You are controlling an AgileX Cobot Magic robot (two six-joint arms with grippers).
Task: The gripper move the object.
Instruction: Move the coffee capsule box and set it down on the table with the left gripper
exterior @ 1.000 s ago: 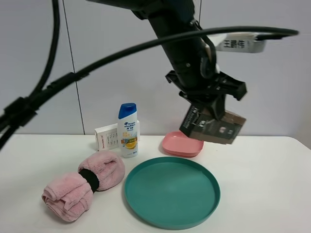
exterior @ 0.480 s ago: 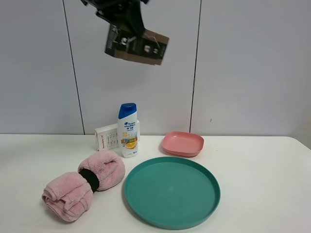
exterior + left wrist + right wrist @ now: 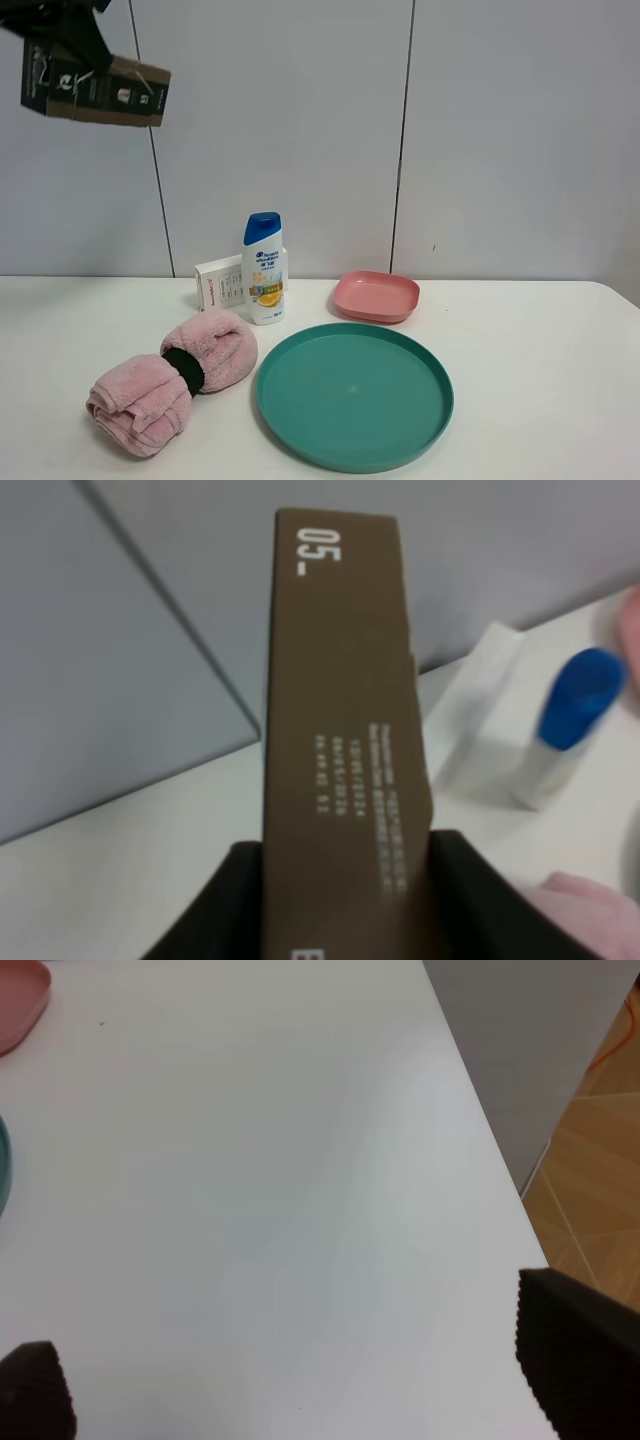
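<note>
High against the grey panelled wall (image 3: 280, 120), the left claw (image 3: 345, 900) clamped the brown box (image 3: 95, 85) between its two fingers (image 3: 225, 910), the box lying nearly level. Well below the claw stretched a white table (image 3: 540, 340) bearing a teal plate (image 3: 355, 400), pink dish (image 3: 376, 295), shampoo bottle (image 3: 264, 268), white carton (image 3: 215, 282) and pink towel (image 3: 140, 400). Beneath the right claw (image 3: 300, 1380), its jaws spread and empty, the table's edge gave way to wooden floor (image 3: 600, 1140).

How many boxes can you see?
2. The brown box is up in the air at the upper left; the white box stands on the table beside the shampoo bottle.
</note>
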